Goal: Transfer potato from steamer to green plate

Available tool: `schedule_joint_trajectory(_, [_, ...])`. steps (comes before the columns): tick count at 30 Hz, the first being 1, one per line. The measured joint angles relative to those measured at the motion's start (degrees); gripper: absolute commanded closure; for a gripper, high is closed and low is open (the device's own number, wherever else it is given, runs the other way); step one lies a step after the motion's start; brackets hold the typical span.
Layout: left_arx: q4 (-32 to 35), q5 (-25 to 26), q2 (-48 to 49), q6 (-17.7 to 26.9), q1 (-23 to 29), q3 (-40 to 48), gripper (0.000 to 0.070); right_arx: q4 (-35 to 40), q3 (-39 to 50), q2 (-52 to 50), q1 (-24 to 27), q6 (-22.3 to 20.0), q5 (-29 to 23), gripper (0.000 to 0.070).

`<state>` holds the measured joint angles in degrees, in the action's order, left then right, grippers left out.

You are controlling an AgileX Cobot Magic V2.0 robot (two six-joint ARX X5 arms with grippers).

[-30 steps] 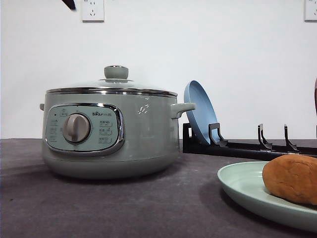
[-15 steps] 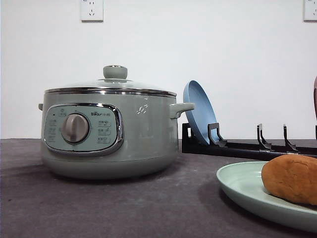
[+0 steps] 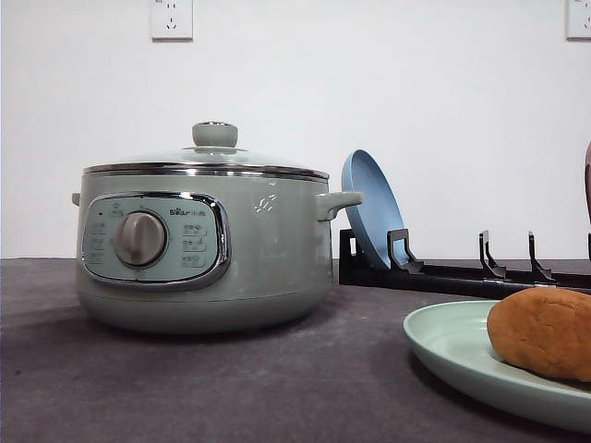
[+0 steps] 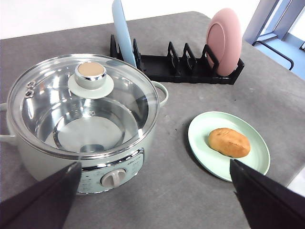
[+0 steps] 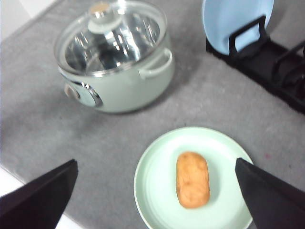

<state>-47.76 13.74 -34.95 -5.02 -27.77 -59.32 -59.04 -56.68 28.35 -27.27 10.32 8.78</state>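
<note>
On the green plate (image 5: 157,191) the potato (image 5: 192,179) already lies near the middle, well apart from the steamer (image 4: 62,157), whose glass lid (image 4: 83,102) is on. Both the left gripper (image 4: 152,198) and right gripper (image 5: 157,202) hover spread wide, holding nothing; the transfer looks complete

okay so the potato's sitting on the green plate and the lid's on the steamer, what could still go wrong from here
Little, probably. The potato lies loose on the shallow green plate, so a bump could roll it off. In the left wrist view the plate sits near the table's edge. Both grippers look open high above the steamer; a careless descent could strike its glass lid.
</note>
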Motion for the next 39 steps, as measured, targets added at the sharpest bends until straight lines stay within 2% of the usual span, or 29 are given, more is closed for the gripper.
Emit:
schedule_joint_trajectory(8, [0.0, 0.0, 0.0, -0.4, 0.0, 0.0, 0.0076, 1.0, 3.7, -0.2, 0.0, 0.0, 0.2, 0.0029])
schedule_joint_trajectory(9, [0.0, 0.0, 0.0, -0.4, 0.0, 0.0, 0.0095, 1.7, 3.7, -0.2, 0.0, 0.1, 0.2, 0.0029])
schedule_joint_trajectory(10, [0.0, 0.0, 0.0, -0.4, 0.0, 0.0, 0.0147, 2.4, 3.7, -0.3, 0.0, 0.1, 0.2, 0.0032])
schedule_joint_trajectory(11, [0.0, 0.0, 0.0, -0.4, 0.0, 0.0, 0.0273, 3.0, 3.7, -0.3, 0.0, 0.1, 0.2, 0.0082])
schedule_joint_trajectory(12, [0.0, 0.0, 0.0, -0.4, 0.0, 0.0, 0.0505, 3.5, 3.7, -0.3, 0.0, 0.1, 0.2, 0.0276])
schedule_joint_trajectory(13, [0.0, 0.0, 0.0, -0.4, 0.0, 0.0, 0.0656, 4.0, 3.7, -0.3, 0.0, 0.3, 0.2, 0.0567])
schedule_joint_trajectory(14, [-0.1, 0.0, 0.0, -0.4, 0.0, 0.0, 0.0685, 4.4, 3.7, -0.3, 0.0, 0.4, 0.2, 0.0685])
schedule_joint_trajectory(39, [-1.0, 0.0, 0.2, -0.5, 0.1, 0.1, 0.0700, 5.8, 3.7, -0.3, 0.0, 0.6, 0.2, 0.0696])
